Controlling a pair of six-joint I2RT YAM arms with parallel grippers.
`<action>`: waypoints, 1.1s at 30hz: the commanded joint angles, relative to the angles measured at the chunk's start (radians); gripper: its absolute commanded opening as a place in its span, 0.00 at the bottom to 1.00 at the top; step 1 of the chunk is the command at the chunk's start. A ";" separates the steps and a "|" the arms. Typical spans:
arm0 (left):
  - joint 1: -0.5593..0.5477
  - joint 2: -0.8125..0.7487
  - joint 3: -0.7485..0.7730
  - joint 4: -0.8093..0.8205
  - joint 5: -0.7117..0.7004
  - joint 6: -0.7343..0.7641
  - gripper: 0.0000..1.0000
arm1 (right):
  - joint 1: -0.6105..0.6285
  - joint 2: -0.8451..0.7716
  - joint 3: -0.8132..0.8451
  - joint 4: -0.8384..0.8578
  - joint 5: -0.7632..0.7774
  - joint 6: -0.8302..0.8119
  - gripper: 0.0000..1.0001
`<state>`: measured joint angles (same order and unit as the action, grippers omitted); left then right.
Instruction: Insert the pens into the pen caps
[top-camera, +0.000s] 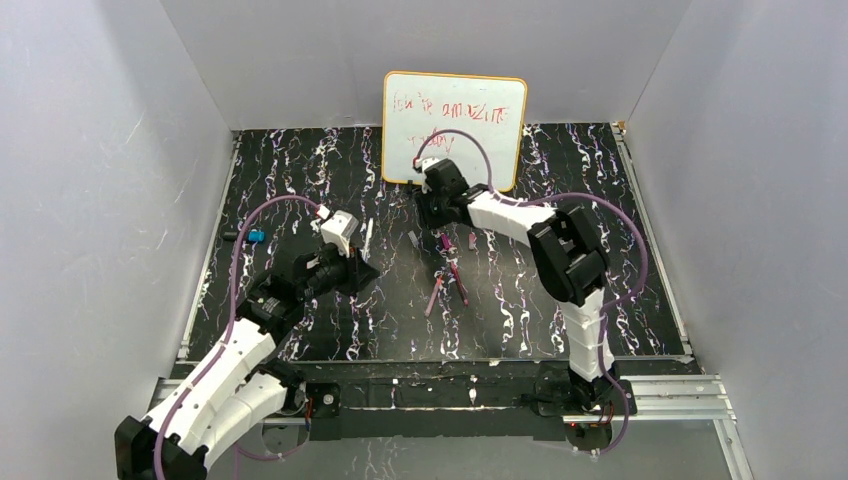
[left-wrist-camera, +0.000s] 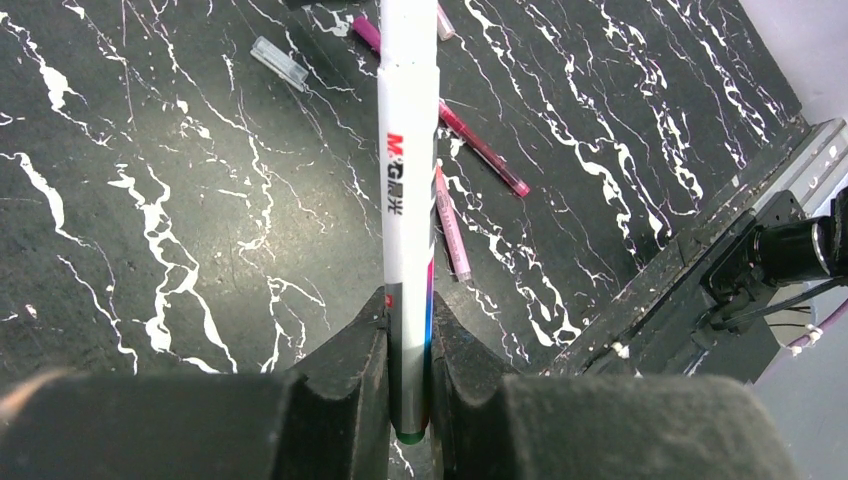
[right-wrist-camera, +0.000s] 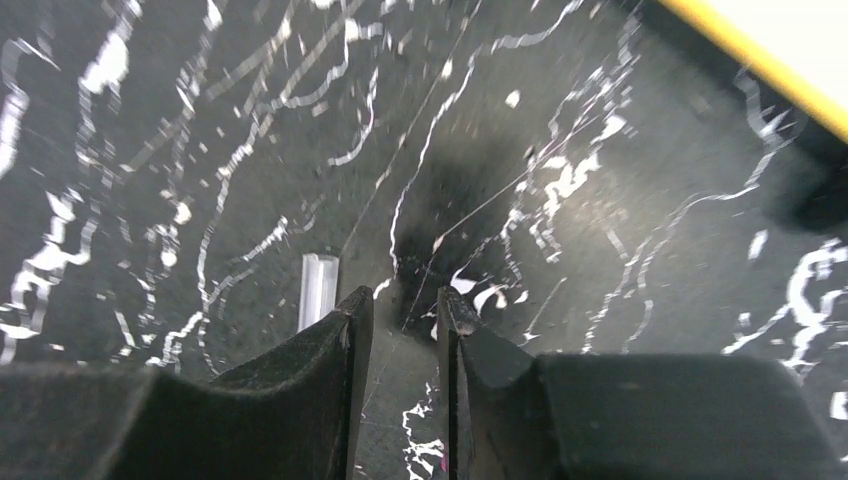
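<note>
Black fingers of the left gripper are pressed together on the white pen. They clamp it close to its rear end, so most of the barrel projects forward, clear of the pads. This hold leaves the writing end free and exposed, which is presumably what a cap must slide onto. In the overhead view this gripper sits well apart from the whiteboard, on the whiteboard's front left side, with the pen raised off the table.

The right gripper hangs low over the table, just in front of the whiteboard's bottom edge. Its jaws stand a narrow gap apart and nothing shows between them; only the marbled surface is visible in the gap. A clear cap lies flat on the table just beside the outer face of one finger, outside the gap. The jaws therefore appear offset from the cap and not around it.

Further from the whiteboard, toward the arm bases, two pink pens lie loose on the table, close together and uncapped as far as can be told. A small blue item lies well to the left of the whiteboard; its kind cannot be told.

Judgement: no pen is capped yet. The step in hand is the pickup of a cap by the right arm. A sideways correction looks necessary before the jaws can close on it.
</note>
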<state>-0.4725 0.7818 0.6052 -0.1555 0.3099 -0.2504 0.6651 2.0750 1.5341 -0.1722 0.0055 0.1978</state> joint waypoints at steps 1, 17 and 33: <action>0.005 -0.043 0.030 -0.066 -0.005 0.023 0.00 | 0.035 0.036 0.075 -0.081 0.059 -0.044 0.38; 0.005 -0.062 0.029 -0.073 -0.016 0.017 0.00 | 0.095 0.093 0.126 -0.096 0.092 -0.063 0.39; 0.005 -0.091 0.027 -0.079 -0.049 0.011 0.00 | 0.098 0.040 0.070 -0.062 0.172 -0.037 0.40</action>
<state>-0.4725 0.7078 0.6052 -0.2180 0.2718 -0.2440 0.7742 2.1685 1.6253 -0.2695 0.1360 0.1513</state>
